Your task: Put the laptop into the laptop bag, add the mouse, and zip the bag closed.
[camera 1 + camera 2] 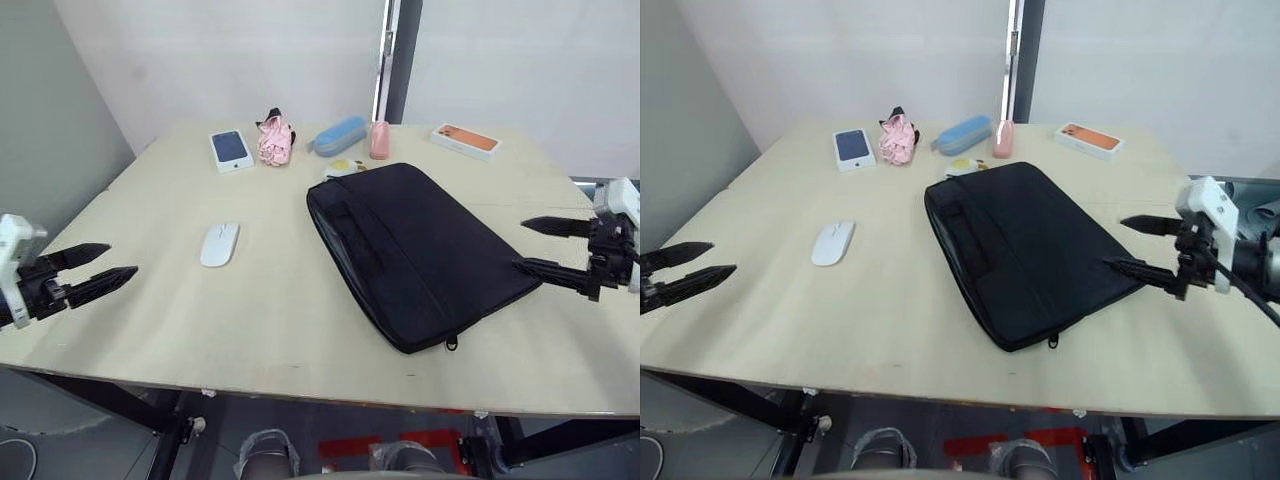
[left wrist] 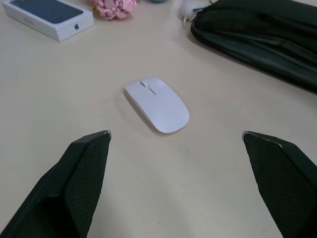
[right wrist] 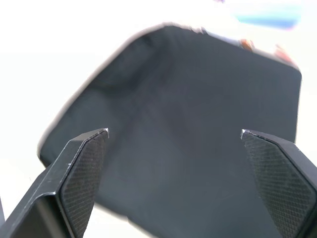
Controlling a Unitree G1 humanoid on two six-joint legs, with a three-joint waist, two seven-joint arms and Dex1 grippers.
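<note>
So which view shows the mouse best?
The left wrist view: the mouse lies close and whole between that arm's open fingers. Both eye views show it small, left of the bag. The right wrist view looks at the bag.

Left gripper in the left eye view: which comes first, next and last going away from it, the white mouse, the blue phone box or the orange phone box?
From the left gripper, open at the table's left edge:
1. The mouse, nearest, on the bare table left of the laptop bag.
2. The blue phone box, farther back on the left.
3. The orange phone box, farthest, at the back right.
</note>
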